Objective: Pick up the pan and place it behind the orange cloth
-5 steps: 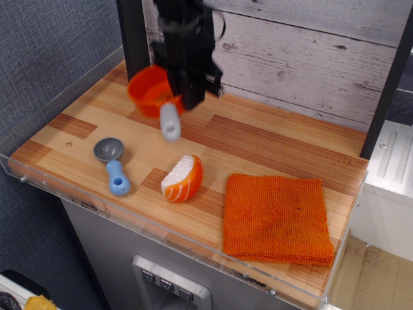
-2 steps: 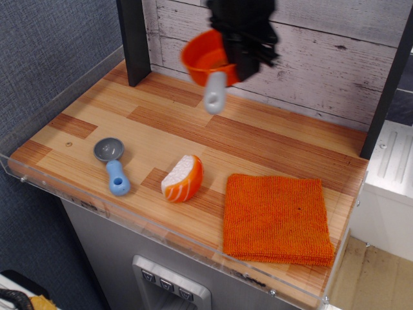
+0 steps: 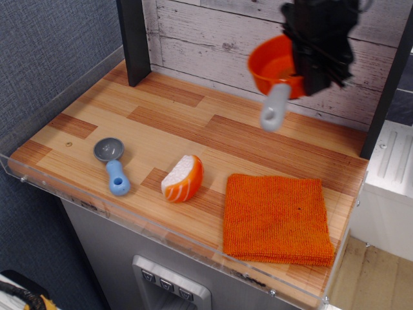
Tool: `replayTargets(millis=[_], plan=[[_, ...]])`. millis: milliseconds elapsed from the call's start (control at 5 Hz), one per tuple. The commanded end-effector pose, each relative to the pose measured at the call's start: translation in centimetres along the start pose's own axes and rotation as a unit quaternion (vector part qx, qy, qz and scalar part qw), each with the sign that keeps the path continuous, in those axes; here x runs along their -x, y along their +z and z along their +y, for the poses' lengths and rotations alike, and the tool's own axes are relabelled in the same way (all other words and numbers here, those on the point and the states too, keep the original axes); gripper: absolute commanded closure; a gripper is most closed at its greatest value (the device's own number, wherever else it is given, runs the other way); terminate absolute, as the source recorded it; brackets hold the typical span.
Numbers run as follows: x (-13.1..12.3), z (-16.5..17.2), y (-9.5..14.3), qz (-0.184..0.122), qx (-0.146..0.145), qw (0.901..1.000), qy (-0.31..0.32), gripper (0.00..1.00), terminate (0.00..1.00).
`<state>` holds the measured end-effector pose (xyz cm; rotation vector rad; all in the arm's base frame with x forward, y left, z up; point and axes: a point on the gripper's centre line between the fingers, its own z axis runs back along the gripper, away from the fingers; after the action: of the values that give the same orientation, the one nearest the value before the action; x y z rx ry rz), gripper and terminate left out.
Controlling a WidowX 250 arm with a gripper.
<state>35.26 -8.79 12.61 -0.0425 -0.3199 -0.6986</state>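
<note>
The orange pan with its light-grey handle hangs tilted in the air, well above the back right of the wooden table. My black gripper is shut on the pan's right rim; its fingers hide that rim and are blurred by motion. The orange cloth lies flat at the front right of the table, below and in front of the held pan.
A grey scoop with a blue handle lies at the front left. A salmon sushi toy sits left of the cloth. A black post stands at the back left. A clear rim edges the table front.
My gripper has carried the pan from the back left, up and across to the right, to a spot above the back right of the table.
</note>
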Motion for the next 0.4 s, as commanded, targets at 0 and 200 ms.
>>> replayTargets(millis=[0, 200], plan=[[0.4, -3.8, -2.7, 0.021, 0.03, 0.9984, -0.044, 1.0, 0.0], [1.0, -3.1, -5.1, 0.036, 0.042, 0.9976, -0.043, 1.0, 0.0]])
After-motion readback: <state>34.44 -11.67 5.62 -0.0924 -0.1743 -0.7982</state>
